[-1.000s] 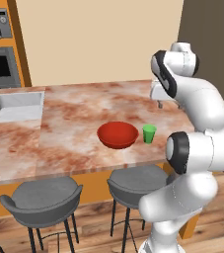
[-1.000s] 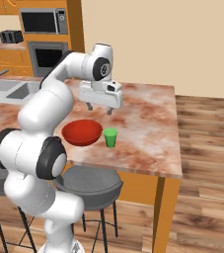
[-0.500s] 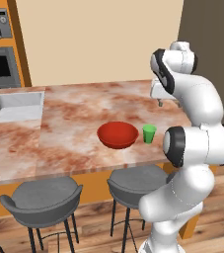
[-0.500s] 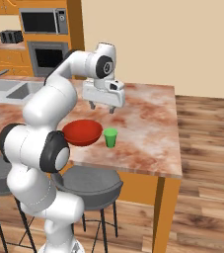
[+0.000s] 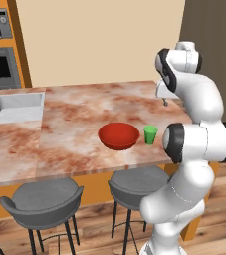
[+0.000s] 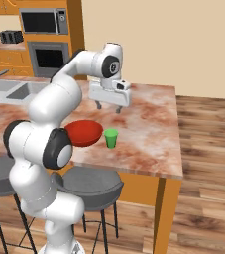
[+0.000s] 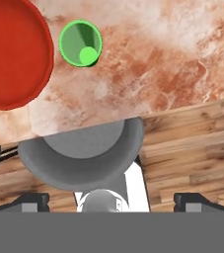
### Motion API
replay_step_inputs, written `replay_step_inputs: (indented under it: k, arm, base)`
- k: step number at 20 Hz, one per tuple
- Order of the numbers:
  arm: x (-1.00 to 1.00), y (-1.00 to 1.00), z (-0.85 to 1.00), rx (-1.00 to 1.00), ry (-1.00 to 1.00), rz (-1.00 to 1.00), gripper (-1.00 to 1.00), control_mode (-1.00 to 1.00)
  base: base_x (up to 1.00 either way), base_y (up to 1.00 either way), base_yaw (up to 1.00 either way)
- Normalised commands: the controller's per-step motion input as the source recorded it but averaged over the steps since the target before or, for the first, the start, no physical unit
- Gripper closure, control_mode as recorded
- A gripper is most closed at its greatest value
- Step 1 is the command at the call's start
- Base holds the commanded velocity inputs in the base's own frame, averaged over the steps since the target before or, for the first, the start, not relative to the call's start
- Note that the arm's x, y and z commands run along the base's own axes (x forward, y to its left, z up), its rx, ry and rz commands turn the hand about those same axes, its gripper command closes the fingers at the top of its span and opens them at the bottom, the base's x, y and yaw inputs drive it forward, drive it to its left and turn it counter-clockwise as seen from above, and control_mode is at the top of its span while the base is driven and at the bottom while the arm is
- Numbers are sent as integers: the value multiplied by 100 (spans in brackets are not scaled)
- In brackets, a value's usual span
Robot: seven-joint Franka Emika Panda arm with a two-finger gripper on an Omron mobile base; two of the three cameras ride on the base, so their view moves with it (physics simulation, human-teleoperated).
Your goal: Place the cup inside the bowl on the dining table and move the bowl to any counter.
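An upright green cup [image 6: 111, 138] stands empty just beside the shallow red bowl [image 6: 84, 133], both below the jaws, on the counter [image 6: 148, 130].

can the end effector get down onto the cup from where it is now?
Probably yes. The end effector hangs open above the dining table, and the cup stands upright beside the bowl, apart from it, with nothing over it.

arm [image 6: 54, 99]: glossy white rounded segments, bulbous at the bends
joints: dark grey to black rings between the white shells; a round black cap on the wrist carries a small pale mark
hand: white boxy block under the wrist
gripper [image 6: 108, 106]: two short, slim dark grey fingers [image 7: 192, 201] with blocky tips
base: white, curved column
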Motion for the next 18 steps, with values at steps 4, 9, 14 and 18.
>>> replay_step_inputs:
  k: [4, 9, 14, 18]
  arm:
    - [13, -3, 0, 0, 0, 0, -100, -100]
    - [6, -2, 0, 0, 0, 0, -100, -100]
    - [11, -5, 0, 0, -1, 0, -100, -100]
    - [8, -11, 0, 0, -3, 3, -100, -100]
  base:
    - [0, 0, 0]
    - [0, 0, 0]
    - [0, 0, 0]
    - [0, 0, 0]
